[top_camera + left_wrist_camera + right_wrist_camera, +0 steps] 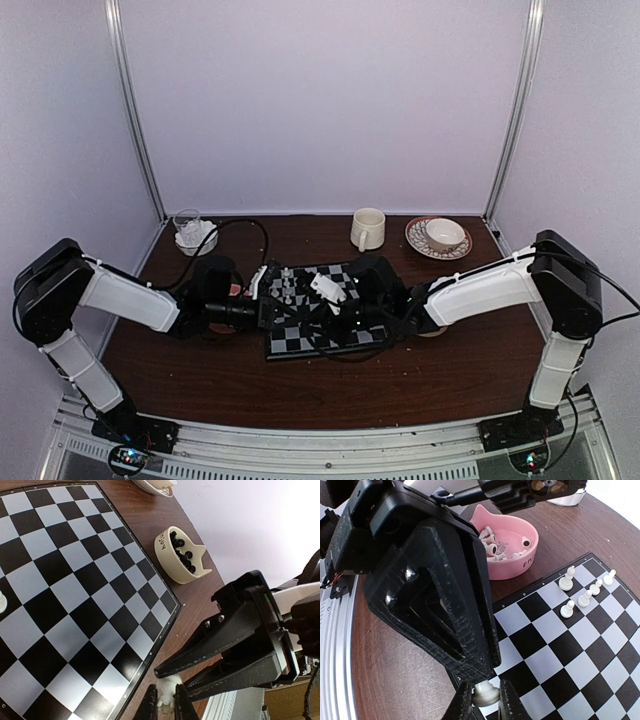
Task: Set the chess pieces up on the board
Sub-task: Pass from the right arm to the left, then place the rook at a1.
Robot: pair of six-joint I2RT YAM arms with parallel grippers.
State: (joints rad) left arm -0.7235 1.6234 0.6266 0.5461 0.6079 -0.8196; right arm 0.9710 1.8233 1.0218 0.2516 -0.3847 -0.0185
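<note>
Both arms meet above the board (75, 580), and the left gripper (166, 706) is clamped tight on a white piece (168, 687), right between its fingertips. The right gripper (485, 702) pinches that same white piece from the other side. So it sits caught between the two, just above the board, well apart from the cream bowl (167, 562) of black pieces (182, 555).
</note>
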